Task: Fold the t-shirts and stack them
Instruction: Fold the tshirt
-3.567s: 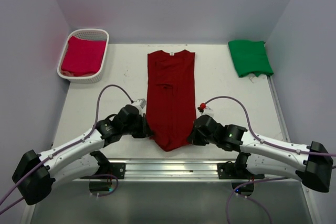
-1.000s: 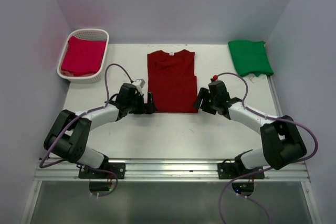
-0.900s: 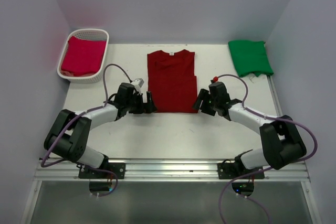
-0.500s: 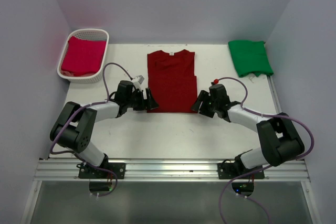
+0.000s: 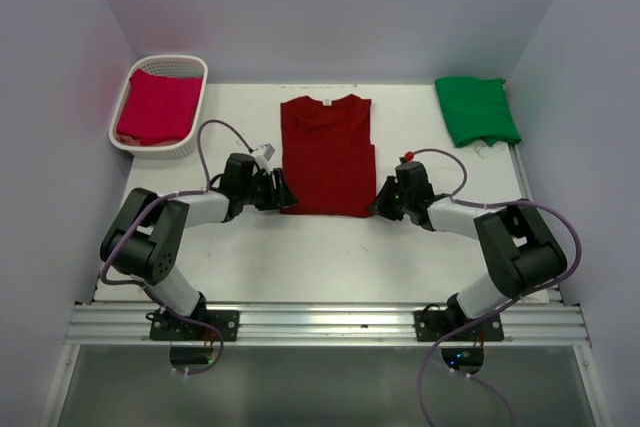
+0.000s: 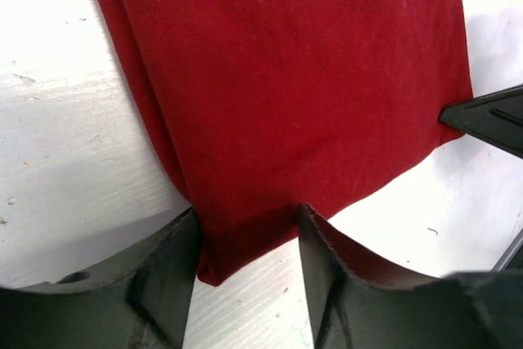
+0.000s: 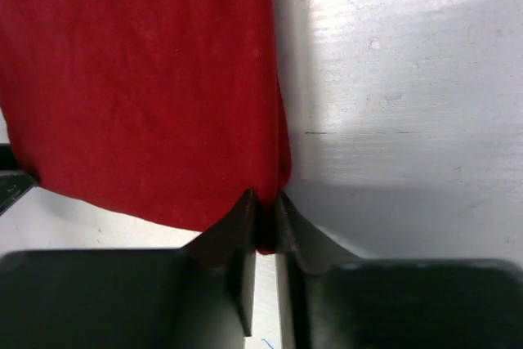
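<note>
A dark maroon red t-shirt [image 5: 327,155] lies folded in half at the table's centre, collar at the far end. My left gripper [image 5: 284,196] sits at its near left corner. In the left wrist view its jaws [image 6: 247,220] are open and straddle that corner [image 6: 233,251] without pinching it. My right gripper [image 5: 380,205] is at the near right corner, and its jaws [image 7: 263,230] are shut on the cloth edge there. A bright green t-shirt [image 5: 477,110] lies folded at the back right. A pinkish crimson t-shirt [image 5: 158,105] rests in the basket.
The white lattice basket [image 5: 150,149] stands at the back left corner. Grey walls close in the table on three sides. Bare white tabletop [image 5: 330,257] stretches between the red shirt and the metal rail at the near edge. Both arms reach forward, low over the table.
Earlier the red shirt lay full length; it is now folded in half. Over the last second both grippers stayed nearly in place at its near corners, the right jaws shut on the cloth and the left jaws narrowed.
</note>
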You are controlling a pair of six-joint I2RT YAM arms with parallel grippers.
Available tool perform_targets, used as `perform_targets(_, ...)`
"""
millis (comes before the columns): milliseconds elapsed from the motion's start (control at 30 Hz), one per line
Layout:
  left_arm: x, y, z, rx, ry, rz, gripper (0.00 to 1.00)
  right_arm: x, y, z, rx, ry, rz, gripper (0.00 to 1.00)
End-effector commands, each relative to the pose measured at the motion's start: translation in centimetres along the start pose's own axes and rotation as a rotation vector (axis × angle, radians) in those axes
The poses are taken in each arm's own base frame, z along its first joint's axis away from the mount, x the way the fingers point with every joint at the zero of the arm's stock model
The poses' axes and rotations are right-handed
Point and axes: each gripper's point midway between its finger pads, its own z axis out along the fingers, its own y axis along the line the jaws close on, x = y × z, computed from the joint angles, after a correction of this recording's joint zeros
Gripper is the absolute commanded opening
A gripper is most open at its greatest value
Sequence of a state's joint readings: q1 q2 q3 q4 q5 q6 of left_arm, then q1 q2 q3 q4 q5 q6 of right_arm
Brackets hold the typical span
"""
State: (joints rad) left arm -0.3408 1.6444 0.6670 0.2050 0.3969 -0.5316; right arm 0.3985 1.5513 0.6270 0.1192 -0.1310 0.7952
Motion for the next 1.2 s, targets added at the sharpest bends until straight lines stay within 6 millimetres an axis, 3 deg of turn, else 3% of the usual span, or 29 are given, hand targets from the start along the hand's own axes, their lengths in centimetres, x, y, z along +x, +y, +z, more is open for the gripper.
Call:
perform_targets(0, 9.7, 5.7, -1.0, -0.217, 0.299, -0.115, 0.54, 0.0, -0.2, 0.5, 0.000, 0.003, -0.012, 0.12)
perform_targets(100, 9.4, 5.7, -1.2, -0.222, 0.288, -0.108, 0.41, 0.0, -0.2, 0.0, 0.000, -0.004, -0.022, 0.00)
perform_targets(233, 9.5, 5.7, -1.8, -0.235, 0.284, -0.108, 0.17, -0.1, -0.2, -0.8, -0.001, -0.018, -0.032, 0.00)
perform_targets(467, 10.2, 5.9, -2.2, -0.240, 0.292, -0.116, 0.00, -0.1, -0.3, -2.3, 0.004, -0.029, -0.054, 0.00)
perform_targets(633, 10.5, 4.9, -3.0, -0.217, 0.299, -0.112, 0.00, -0.1, 0.9, -4.2, -0.043, -0.039, -0.082, 0.00)
perform_targets(767, 10.2, 2.6, -4.4, -0.188, 0.287, -0.082, 0.00, 0.6, 1.4, -7.2, -0.056, -0.035, -0.119, 0.00)
perform_targets(1033, 9.5, -3.7, -9.2, -0.100, 0.241, -0.047, 0.01, 3.1, 3.1, -12.4, -0.118, -0.019, -0.203, 0.00)
perform_targets(1167, 9.9, -5.3, -12.1, -0.075, 0.229, -0.064, 0.04, 4.5, 4.0, -15.1, -0.128, -0.008, -0.241, 0.00)
